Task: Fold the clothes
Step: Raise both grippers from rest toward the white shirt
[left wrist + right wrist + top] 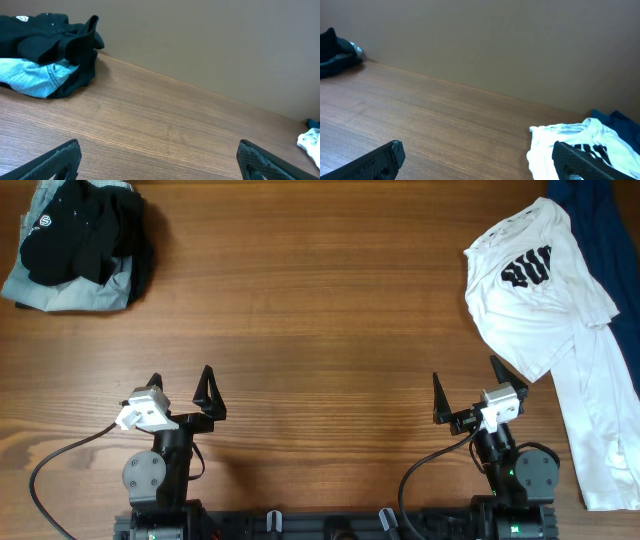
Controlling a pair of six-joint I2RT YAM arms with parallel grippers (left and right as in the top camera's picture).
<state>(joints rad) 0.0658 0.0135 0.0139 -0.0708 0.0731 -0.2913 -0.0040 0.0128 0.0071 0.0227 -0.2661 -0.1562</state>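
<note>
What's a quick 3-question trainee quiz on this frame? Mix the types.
1. Fill in: the left gripper and the right gripper both stand ____, holding nothing.
2. Which one is nearer the white T-shirt? A) left gripper B) right gripper C) both equally near
3. True or false: the white T-shirt lies neatly folded at the middle of the table.

Key: 1 open. 2 B. 3 false: it lies rumpled at the table's right side, against the dark blue garment.
</note>
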